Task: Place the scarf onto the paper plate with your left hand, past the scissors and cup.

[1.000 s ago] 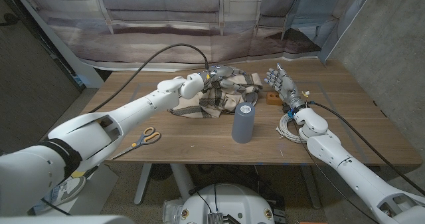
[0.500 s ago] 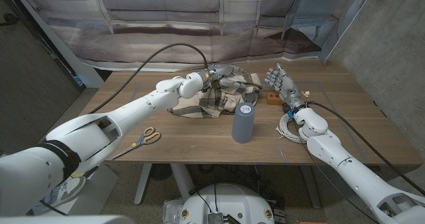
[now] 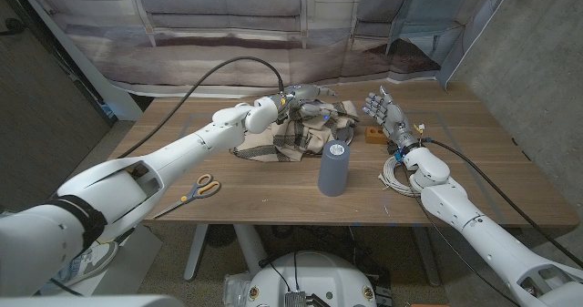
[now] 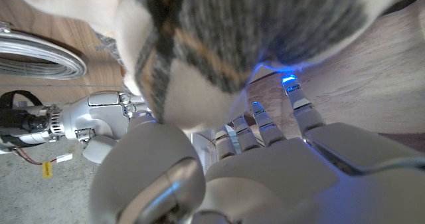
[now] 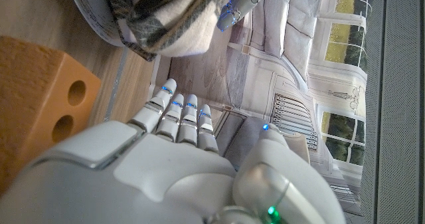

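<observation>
Down at the near left of the tabletop (image 3: 273, 193) we see the scissors (image 3: 199, 189) lying flat, and beyond them our left hand (image 3: 293, 101) reaches to the far middle with its fingers open over the plaid scarf (image 3: 290, 136), which is heaped there over the paper plate (image 5: 99, 14). The grey cup (image 3: 334, 168) stands upside down just in front of that heap. To the right we see our right hand (image 3: 385, 114) standing empty, fingers apart and pointing up, beside a small wooden block (image 3: 373, 136) and a coil of white cable (image 3: 397, 175).
</observation>
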Motion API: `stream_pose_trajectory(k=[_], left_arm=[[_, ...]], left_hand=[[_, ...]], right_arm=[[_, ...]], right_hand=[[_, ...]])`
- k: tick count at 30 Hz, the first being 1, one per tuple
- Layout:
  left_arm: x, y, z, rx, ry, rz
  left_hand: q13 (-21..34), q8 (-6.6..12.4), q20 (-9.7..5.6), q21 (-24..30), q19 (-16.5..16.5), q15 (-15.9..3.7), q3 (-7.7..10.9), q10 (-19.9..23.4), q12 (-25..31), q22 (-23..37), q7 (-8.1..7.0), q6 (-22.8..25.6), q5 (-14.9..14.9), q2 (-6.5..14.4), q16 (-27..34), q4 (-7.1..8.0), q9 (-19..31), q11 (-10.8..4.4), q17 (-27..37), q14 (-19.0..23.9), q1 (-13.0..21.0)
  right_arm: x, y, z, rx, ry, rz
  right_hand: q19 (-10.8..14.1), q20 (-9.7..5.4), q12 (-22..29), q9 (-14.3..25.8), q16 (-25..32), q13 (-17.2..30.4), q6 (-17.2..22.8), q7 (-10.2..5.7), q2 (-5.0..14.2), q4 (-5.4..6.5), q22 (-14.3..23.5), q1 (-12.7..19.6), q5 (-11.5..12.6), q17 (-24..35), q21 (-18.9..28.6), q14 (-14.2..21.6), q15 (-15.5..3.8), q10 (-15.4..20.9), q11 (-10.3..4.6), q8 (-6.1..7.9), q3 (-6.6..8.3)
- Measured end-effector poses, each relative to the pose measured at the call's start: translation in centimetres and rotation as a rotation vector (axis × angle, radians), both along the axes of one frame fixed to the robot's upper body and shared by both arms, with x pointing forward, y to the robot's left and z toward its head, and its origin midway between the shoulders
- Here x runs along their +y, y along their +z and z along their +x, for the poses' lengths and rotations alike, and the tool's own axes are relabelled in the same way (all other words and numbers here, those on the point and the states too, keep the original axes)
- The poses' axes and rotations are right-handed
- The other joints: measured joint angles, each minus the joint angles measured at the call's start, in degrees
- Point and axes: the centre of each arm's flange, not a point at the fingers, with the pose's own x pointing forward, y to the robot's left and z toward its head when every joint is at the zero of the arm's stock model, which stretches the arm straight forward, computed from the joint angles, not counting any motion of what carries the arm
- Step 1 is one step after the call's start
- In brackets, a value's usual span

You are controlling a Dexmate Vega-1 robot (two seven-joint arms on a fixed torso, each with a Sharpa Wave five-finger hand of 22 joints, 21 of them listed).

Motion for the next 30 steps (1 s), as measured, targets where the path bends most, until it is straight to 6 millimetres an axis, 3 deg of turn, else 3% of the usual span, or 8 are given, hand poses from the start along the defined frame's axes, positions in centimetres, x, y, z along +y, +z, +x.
stream_pose_trajectory(k=[30], left_arm=[[-0.3, 3.0, -2.9, -0.083, -0.009, -0.025]], left_hand=[[-0.5, 0.00, 0.00, -0.4, 0.0, 0.44, -0.80, 0.0, 0.0, 0.0, 0.00, 0.0, 0.5, 0.4, 0.2, -0.11, 0.0, -0.01, -0.3, 0.0, -1.1]], right_arm=[[-0.5, -0.2, -0.8, -0.005, 0.002, -0.005]], right_hand=[[0.0, 0.00, 0.0, 0.0, 0.0, 0.0, 0.0, 0.00, 0.00, 0.00, 0.0, 0.0, 0.0, 0.0, 0.0, 0.0, 0.00, 0.0, 0.00, 0.00, 0.00]])
